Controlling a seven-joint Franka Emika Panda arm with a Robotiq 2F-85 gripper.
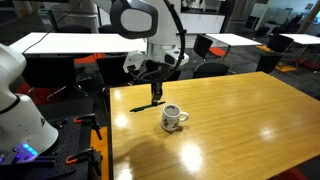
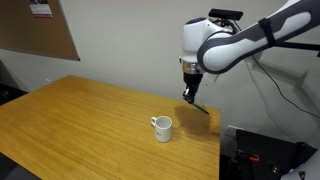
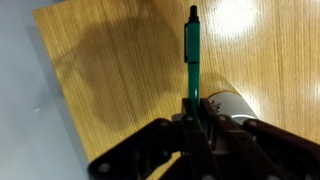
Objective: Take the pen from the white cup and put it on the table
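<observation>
My gripper point(image 3: 192, 120) is shut on the pen point(image 3: 191, 50), a thin dark green stick with a black tip that points away from the fingers. In both exterior views the gripper point(image 1: 154, 92) point(image 2: 190, 94) hangs well above the honey-brown table point(image 1: 240, 120) point(image 2: 80, 120), near its edge. The pen point(image 2: 201, 106) lies nearly level, well clear of the tabletop. The white cup point(image 1: 173, 118) point(image 2: 162, 127) stands upright on the table a short way from the gripper. It also shows in the wrist view point(image 3: 228, 103), partly behind the fingers.
White-topped tables point(image 1: 70, 42) and black chairs point(image 1: 210, 68) stand behind the wooden table. The robot base point(image 1: 20, 110) sits off the table's end. A corkboard point(image 2: 40, 30) hangs on the wall. The table edge point(image 3: 45, 80) lies close to the gripper.
</observation>
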